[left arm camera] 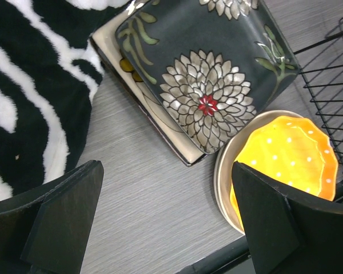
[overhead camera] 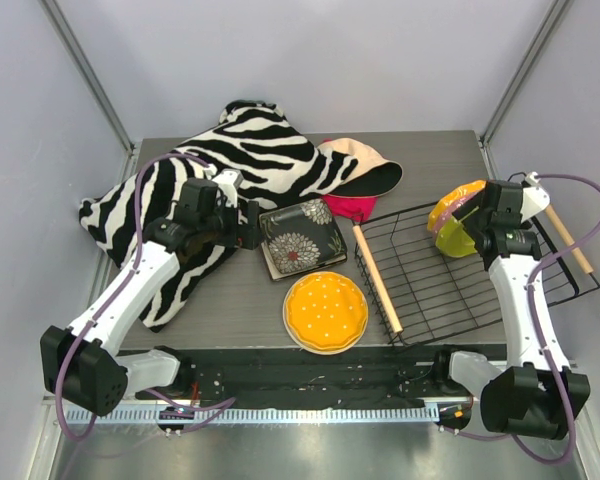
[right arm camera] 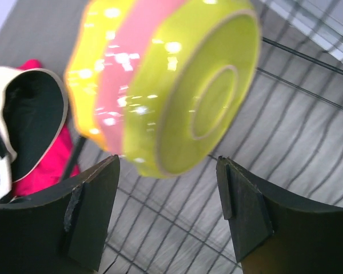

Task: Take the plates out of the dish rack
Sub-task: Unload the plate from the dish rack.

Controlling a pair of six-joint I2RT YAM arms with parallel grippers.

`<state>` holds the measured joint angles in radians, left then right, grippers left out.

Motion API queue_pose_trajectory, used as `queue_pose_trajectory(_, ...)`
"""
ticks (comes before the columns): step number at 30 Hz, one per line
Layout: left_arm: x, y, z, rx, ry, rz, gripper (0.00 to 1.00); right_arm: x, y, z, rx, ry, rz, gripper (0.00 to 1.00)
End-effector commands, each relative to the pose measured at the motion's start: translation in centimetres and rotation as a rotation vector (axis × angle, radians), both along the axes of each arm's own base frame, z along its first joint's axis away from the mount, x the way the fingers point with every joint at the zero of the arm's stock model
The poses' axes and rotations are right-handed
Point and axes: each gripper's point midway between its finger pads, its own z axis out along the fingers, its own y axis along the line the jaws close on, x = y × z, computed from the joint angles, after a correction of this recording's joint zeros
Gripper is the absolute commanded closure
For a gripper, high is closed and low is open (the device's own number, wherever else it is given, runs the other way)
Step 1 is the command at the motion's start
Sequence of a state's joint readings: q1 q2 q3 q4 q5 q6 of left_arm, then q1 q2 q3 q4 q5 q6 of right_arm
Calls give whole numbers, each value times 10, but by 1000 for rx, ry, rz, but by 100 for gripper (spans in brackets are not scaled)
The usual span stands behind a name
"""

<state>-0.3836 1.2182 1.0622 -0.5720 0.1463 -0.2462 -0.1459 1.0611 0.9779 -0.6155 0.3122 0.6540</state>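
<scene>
Inside the dish rack (overhead camera: pixel 420 275), at its far end, we see three plates standing on edge and pressed close together. They are a yellow-green plate (right arm camera: pixel 206 97), a pink plate (right arm camera: pixel 123 74) and a yellow-orange plate (right arm camera: pixel 83 68). They look blurry from the wrist. The right gripper (right arm camera: pixel 167 162) is right by them over the rack. Its two fingers stand wide apart and pinch nothing. The yellow-green plate's low edge dips between the tips, and we cannot tell if it touches them.

Just left of the dish rack, four plates lie flat on the table (overhead camera: pixel 220 310). The orange dotted plate (overhead camera: pixel 326 310) sits on a pale round plate (left arm camera: pixel 223 168), beside the rack's near wooden handle (overhead camera: pixel 378 280). A bit farther left of the rack, the dark flower plate (left arm camera: pixel 206 85) lies on a cream square plate (left arm camera: pixel 136 80).

The left gripper (left arm camera: pixel 166 171) hangs over the table left of the rack, near those two square plates. Its fingers are spread as wide as can be and hold nothing.

Well left of the rack lies a zebra cloth (overhead camera: pixel 180 190). Behind the rack's far left corner we see a peach hat (overhead camera: pixel 365 165) with a pink thing (overhead camera: pixel 350 207) under it.
</scene>
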Motion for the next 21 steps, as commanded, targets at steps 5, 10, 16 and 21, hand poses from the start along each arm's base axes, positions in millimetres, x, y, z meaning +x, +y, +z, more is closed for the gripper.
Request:
queue_pose_trajectory(5,2,-20,8,-114,-7,-39,0,35,21,16,-30,-73,38,23)
queue_pose_trajectory(10,2,-15,7,-90,-11,-29,0,34,8,5,-87,-13,-39,23)
queue_pose_trajectory(16,1,-15,7,-84,-12,-36,0,20,0,-8,-116,39,-79,23)
queue_pose_trajectory(21,0,-15,8,-81,-16,-42,0,4,-7,-7,-147,59,-112,23)
